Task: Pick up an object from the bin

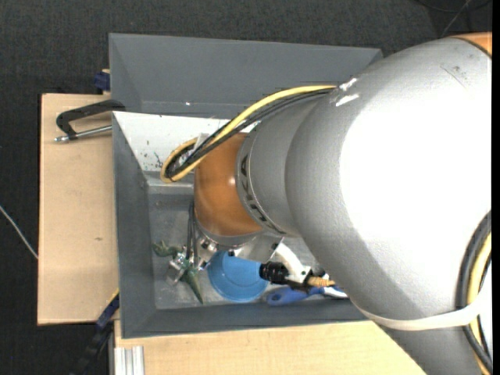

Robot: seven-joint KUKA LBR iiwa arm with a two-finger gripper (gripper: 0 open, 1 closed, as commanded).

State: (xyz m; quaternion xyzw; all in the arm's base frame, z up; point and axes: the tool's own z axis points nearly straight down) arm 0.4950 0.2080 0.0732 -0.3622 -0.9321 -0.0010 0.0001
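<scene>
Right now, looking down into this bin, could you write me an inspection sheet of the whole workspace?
Surface: grey metal bin, floor bare at the left.
Job's things: small green spiky thing at the front left; round blue plastic cup to its right.
Clutter: blue, white, black and orange bits along the front wall, kind unclear.
Grippers: gripper low between the green thing and the cup; any hold cannot be told.
Cables: yellow and black cables run to the orange wrist cover.
Surroundings: dark floor.
</scene>
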